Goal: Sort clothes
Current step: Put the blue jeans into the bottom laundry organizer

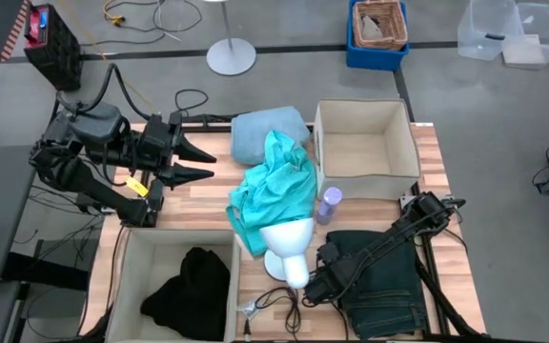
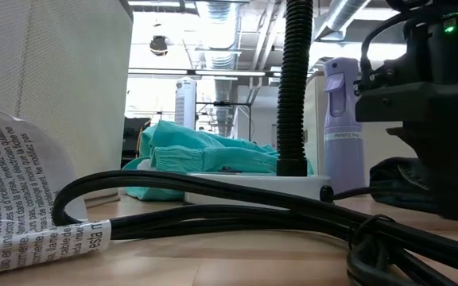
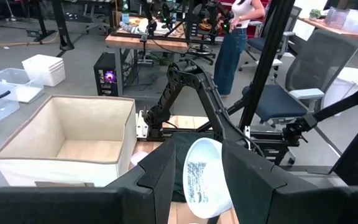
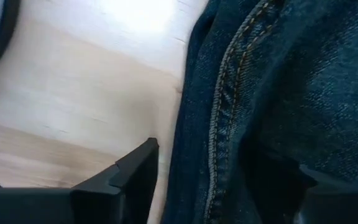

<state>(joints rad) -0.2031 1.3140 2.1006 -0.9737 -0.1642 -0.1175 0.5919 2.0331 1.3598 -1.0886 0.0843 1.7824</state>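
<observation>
Table point(image 1: 198, 195) holds two fabric bins: far bin point(image 1: 365, 143) at the right, near bin point(image 1: 127, 276) at the left with the black garment point(image 1: 189, 286) inside. Jeans point(image 1: 384, 276) lie flat at the near right corner. Teal shirt point(image 1: 274, 186) lies behind the white desk lamp mid-table, its far edge overlapping the pale blue garment point(image 1: 265, 133). Lilac bottle point(image 1: 330, 203) stands just beside the shirt. Right gripper point(image 1: 324, 278) is down at the jeans' left edge, fingers spread, one each side of the denim hem, nothing clamped. Left gripper point(image 1: 198, 162) hovers over the far left of the table, fingers apart, empty.
</observation>
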